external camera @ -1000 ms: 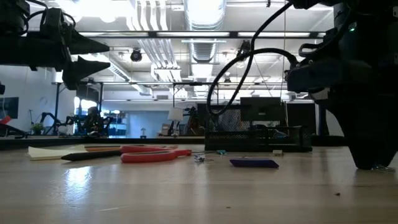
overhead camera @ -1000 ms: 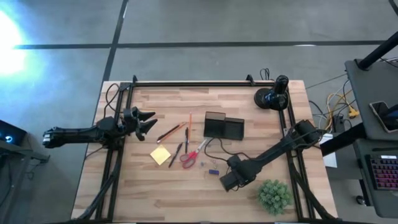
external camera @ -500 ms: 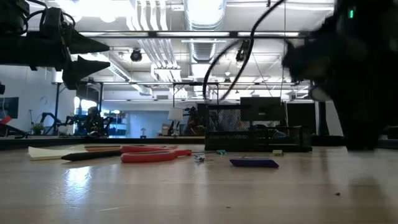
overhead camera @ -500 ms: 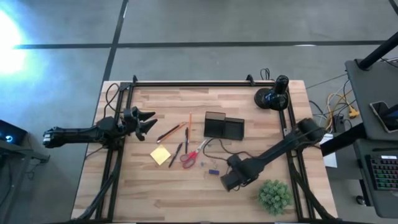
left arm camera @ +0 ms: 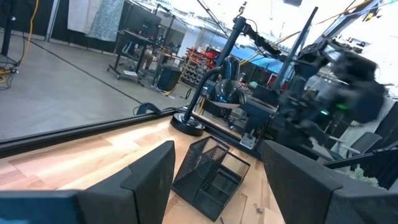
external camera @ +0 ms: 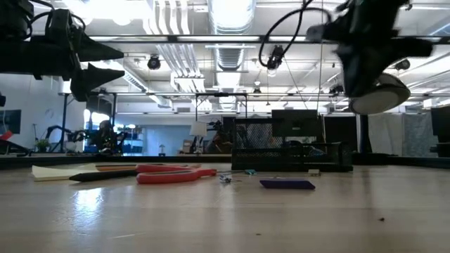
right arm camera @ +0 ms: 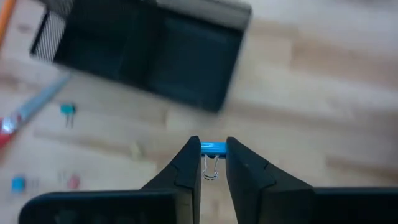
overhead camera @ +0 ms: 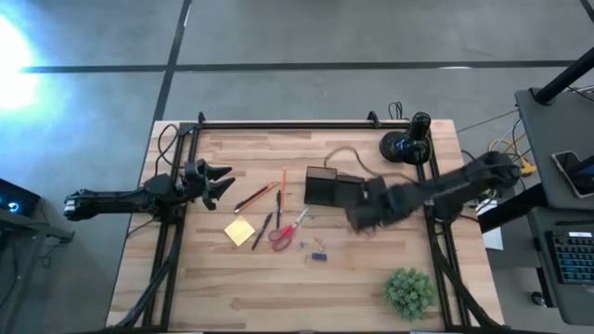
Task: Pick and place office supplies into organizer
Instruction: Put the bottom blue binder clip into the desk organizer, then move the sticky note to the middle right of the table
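High view shows the right arm stretched in from the table's right edge, its right gripper (overhead camera: 364,206) up in the air by the organizer (overhead camera: 333,188); its fingers (right arm camera: 186,167) pinch a small blue clip (right arm camera: 212,148) with thin wire loops; the organizer is a black mesh box near the middle of the wooden table (overhead camera: 232,288); the left gripper (overhead camera: 219,180) waits at the left edge, fingers spread wide, holding nothing; red-handled scissors (overhead camera: 285,232) and a square yellow pad (overhead camera: 239,231) lie flat on the table.
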Controlling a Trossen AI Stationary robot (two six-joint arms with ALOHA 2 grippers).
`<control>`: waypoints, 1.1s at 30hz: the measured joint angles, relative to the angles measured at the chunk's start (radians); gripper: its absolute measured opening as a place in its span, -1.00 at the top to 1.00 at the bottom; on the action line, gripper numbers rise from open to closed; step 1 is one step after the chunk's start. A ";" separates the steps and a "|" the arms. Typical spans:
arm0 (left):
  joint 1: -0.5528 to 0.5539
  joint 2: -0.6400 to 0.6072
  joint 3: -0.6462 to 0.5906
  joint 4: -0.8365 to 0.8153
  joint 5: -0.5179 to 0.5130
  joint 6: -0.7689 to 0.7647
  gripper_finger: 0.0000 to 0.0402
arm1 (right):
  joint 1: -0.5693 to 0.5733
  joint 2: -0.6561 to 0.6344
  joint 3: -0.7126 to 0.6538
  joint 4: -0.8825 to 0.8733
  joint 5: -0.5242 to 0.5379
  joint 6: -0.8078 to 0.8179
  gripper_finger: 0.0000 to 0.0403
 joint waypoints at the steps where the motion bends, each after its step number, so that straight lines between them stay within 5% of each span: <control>1: 0.000 0.000 0.000 0.001 0.000 0.000 -0.13 | -0.040 0.001 -0.013 0.046 -0.005 -0.060 0.76; 8: 0.000 0.001 0.000 0.000 0.000 0.000 -0.13 | -0.228 0.006 -0.126 0.207 -0.089 -0.286 0.69; 17: 0.000 0.000 0.000 0.019 0.000 0.000 -0.13 | -0.329 0.006 -0.164 0.369 -0.115 -0.425 0.10; 23: 0.000 -0.003 0.000 0.091 -0.006 -0.201 -0.13 | -0.288 -0.008 -0.041 0.374 -0.116 -0.654 -0.14; 33: 0.000 0.007 0.020 0.130 -0.175 -0.291 -0.13 | -0.238 0.093 0.208 0.377 -0.151 -0.809 -0.08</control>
